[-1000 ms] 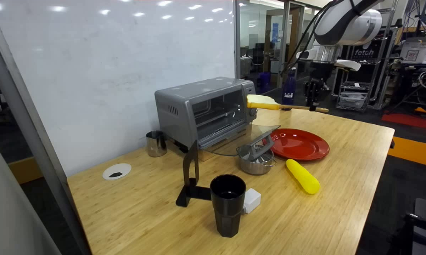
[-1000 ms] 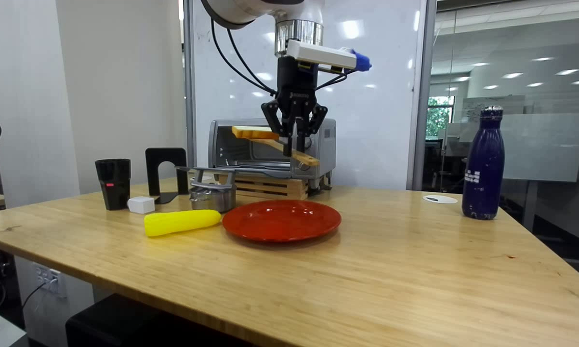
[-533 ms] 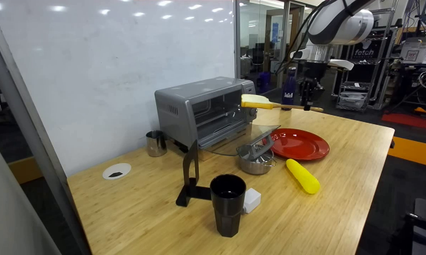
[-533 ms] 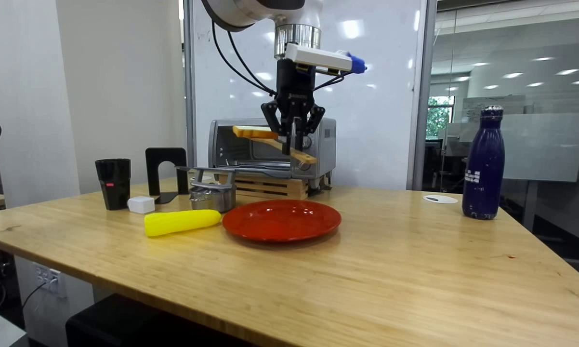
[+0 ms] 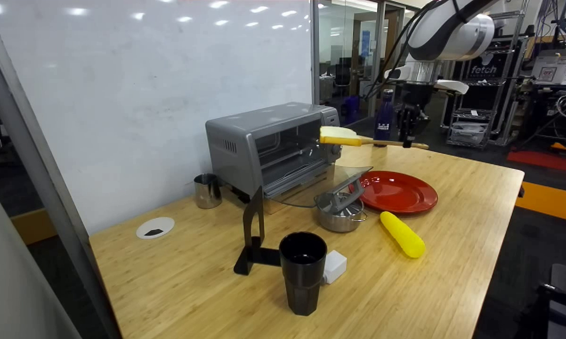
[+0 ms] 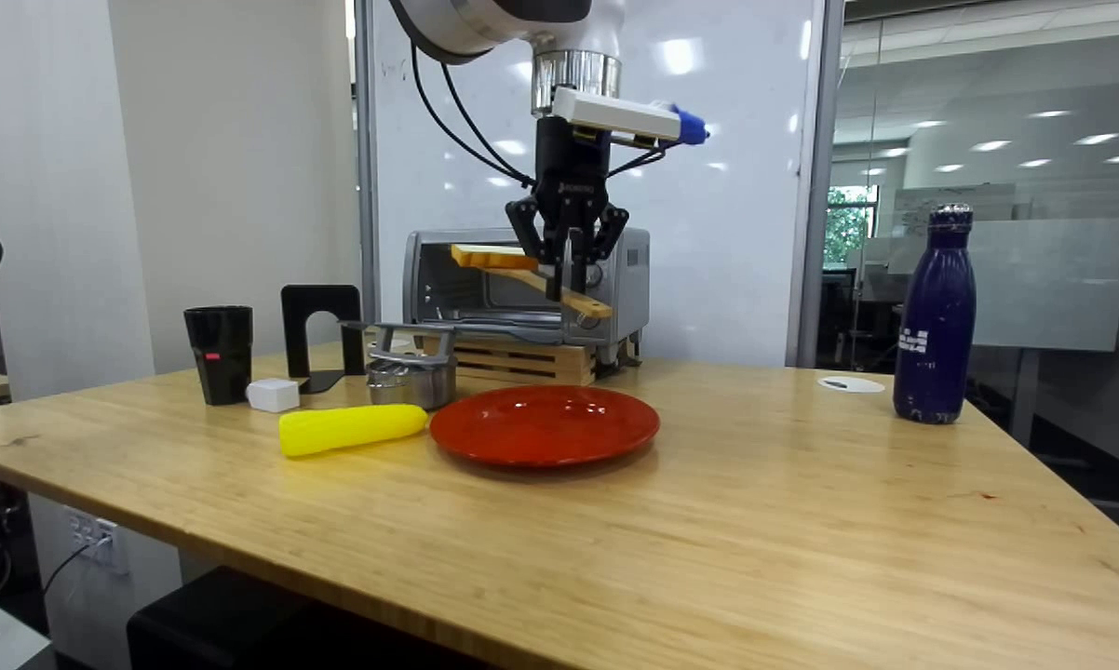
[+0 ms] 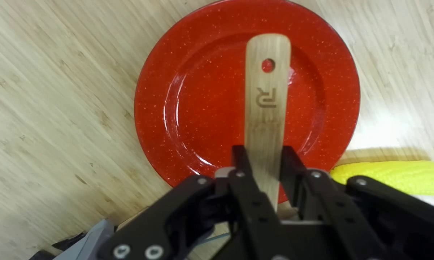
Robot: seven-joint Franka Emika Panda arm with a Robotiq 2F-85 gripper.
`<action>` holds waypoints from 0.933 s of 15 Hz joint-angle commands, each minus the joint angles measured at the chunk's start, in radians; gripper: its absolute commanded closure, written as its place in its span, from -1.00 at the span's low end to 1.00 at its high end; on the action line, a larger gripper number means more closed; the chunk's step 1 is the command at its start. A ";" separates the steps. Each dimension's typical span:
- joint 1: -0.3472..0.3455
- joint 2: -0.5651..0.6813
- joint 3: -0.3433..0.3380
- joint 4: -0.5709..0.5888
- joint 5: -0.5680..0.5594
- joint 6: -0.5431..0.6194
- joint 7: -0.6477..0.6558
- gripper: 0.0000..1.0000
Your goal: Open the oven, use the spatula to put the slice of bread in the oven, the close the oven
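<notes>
The silver-grey oven (image 5: 236, 134) stands against the whiteboard with its glass door folded down, also in an exterior view (image 6: 630, 279). The door handle (image 5: 348, 194) lies over a metal pot; I cannot tell whether they touch. My gripper (image 5: 408, 141) is shut on the handle of the wooden spatula (image 5: 386, 142); the wrist view shows the spatula's handle end (image 7: 267, 104) between the fingertips (image 7: 262, 151). The slice of bread (image 5: 338, 136) lies on the spatula's blade, in the air before the oven's opening, also in an exterior view (image 6: 494, 257). The wrist view does not show the bread.
The red plate (image 6: 546, 428) lies below the gripper. A yellow elongated object (image 6: 350, 430), the metal pot (image 5: 340, 220), a black cup (image 5: 303, 273), a black bookend (image 5: 253, 235) and a white block (image 5: 335, 267) stand nearby. A metal cup (image 5: 207, 190) is beside the oven; a blue bottle (image 6: 935, 316) stands apart.
Over the first half second my gripper shifted slightly toward the oven, carrying the spatula and bread. Since then it has hardly moved. The oven door and table objects are unchanged.
</notes>
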 commanded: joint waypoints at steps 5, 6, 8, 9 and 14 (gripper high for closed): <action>-0.007 0.000 0.008 0.001 -0.002 -0.002 0.002 0.87; -0.002 -0.002 0.011 0.002 -0.008 -0.004 0.005 0.87; 0.009 -0.007 0.019 0.001 -0.021 -0.006 0.010 0.87; 0.014 -0.010 0.025 0.003 -0.028 -0.008 0.010 0.87; 0.049 0.005 0.053 0.034 -0.065 -0.030 0.034 0.87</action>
